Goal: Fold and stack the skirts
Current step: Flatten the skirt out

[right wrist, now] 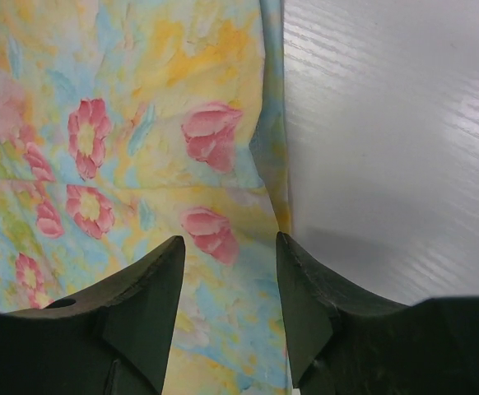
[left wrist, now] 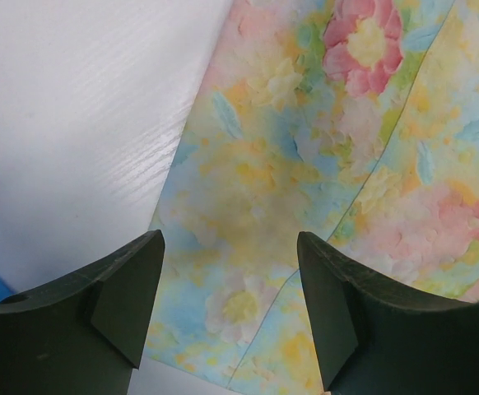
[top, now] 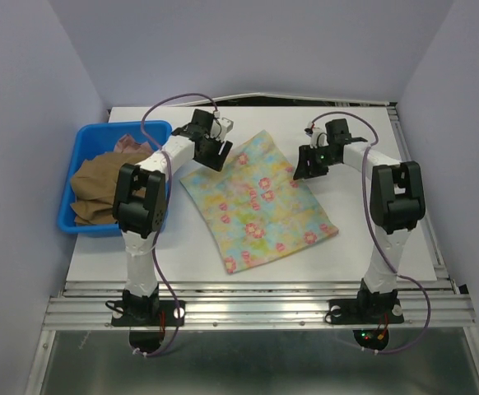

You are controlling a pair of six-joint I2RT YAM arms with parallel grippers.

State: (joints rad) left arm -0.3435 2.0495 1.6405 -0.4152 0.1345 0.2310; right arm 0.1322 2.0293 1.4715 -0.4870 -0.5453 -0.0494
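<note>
**Now: floral skirt lies flat between two open hands**

From above, the floral skirt (top: 256, 197) lies spread on the worktop (top: 388, 247) between the arms. It is turned askew, its slightly longer sides slanting from far to near-right. The left hand (top: 211, 155) hangs over its far-left edge and the right hand (top: 308, 169) over its far-right edge, each about equally near. A brown skirt (top: 99, 185) and a pink skirt (top: 128, 144) sit bunched in the blue bin (top: 87, 133) at the left. That makes three skirts, one bin and two hands.

At the left wrist, the jaws stand apart with nothing between them. The skirt's corner lies just below, with bare worktop to the left.

At the right wrist, the jaws are likewise parted and empty, above the skirt's right edge. A fold probably starts from these two far edges.
</note>
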